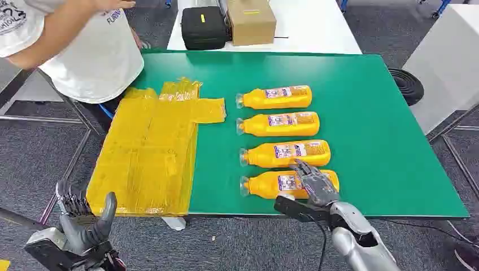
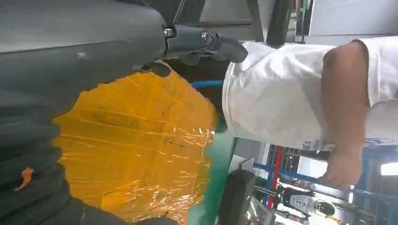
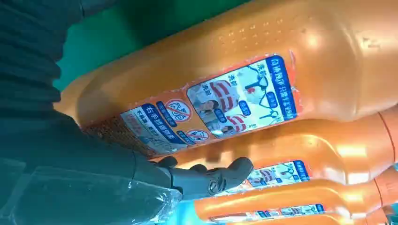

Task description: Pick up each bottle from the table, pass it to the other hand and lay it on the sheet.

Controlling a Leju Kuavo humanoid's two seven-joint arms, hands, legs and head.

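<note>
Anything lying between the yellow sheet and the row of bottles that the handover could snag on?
No. In the head view only a bare strip of green table separates the yellow sheet from the caps of the four bottles.

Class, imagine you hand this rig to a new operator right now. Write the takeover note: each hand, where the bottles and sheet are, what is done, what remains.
Right hand: over the nearest bottle, fingers spread on it; bottle not lifted, still flat on the table.
Left hand: open, empty, waiting below the table's near edge by the yellow sheet.
Bottles: four in a row on the green table, lying on their sides, caps toward the sheet.
Done: nothing on the sheet.
Left: grasp, pass and lay all four. A person stands at the far left corner.
</note>
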